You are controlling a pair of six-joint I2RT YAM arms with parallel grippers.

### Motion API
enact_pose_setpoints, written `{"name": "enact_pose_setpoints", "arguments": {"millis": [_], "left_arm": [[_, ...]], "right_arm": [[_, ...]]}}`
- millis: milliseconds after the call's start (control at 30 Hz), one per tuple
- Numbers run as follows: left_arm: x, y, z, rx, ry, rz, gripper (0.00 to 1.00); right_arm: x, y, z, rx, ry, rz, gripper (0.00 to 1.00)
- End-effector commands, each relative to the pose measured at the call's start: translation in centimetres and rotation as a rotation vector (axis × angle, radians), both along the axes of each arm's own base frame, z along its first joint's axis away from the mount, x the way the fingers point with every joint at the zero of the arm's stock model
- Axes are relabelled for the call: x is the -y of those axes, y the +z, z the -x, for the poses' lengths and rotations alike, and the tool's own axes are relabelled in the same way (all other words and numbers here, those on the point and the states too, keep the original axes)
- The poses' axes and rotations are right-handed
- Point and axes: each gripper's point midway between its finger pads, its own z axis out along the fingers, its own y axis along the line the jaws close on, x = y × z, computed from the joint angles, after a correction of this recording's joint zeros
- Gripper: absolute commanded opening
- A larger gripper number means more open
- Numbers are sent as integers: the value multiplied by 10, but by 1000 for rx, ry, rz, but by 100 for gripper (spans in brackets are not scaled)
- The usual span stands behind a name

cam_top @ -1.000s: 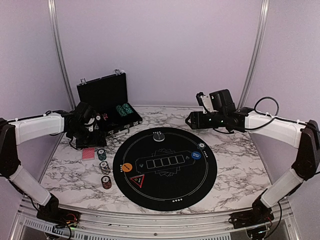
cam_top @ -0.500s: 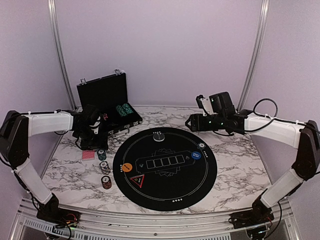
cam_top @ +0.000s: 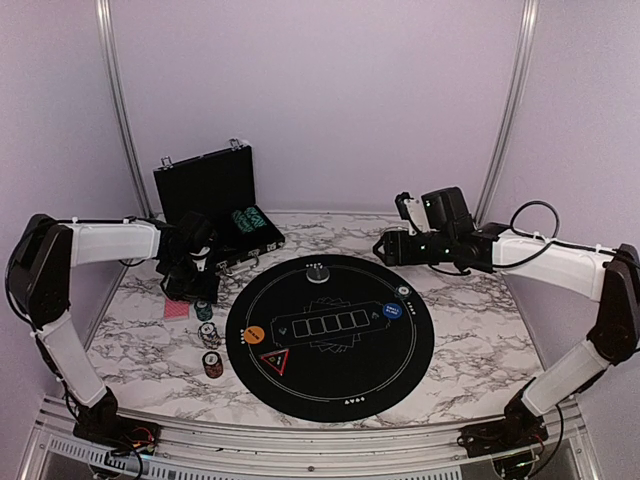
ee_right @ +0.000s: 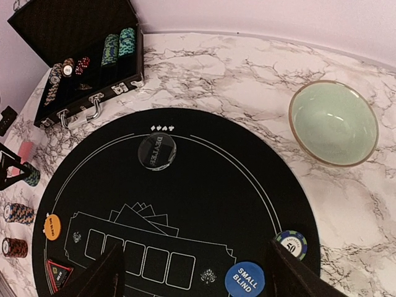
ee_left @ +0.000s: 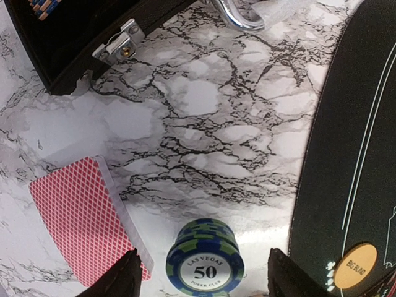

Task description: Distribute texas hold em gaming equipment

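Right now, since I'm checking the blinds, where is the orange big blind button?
In the top view the orange big blind button lies near the left edge of the black mat, just behind the red triangle marker.

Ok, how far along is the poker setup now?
Done: the dealer button, small blind disc with a chip beside it, and big blind disc sit on the mat. In hand: the open left gripper straddles a blue-green chip stack beside the cards, not gripping it. Left: that stack, two more stacks and the cards lie off the mat; the right gripper hovers open, empty.
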Motion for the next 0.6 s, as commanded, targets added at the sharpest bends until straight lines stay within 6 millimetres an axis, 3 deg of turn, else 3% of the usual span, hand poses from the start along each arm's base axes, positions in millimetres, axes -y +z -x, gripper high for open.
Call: {"name": "enact_pose_setpoints", "arguments": {"millis": [0,567], "left_arm": [[-4,-1,0,-18,-14,-53,70],[1,-10,0,-44,-29,-64,65]], "right_arm": [[-2,17,1,45,-7,-27,74],[3,13,2,41,-25,-10,74]]}}
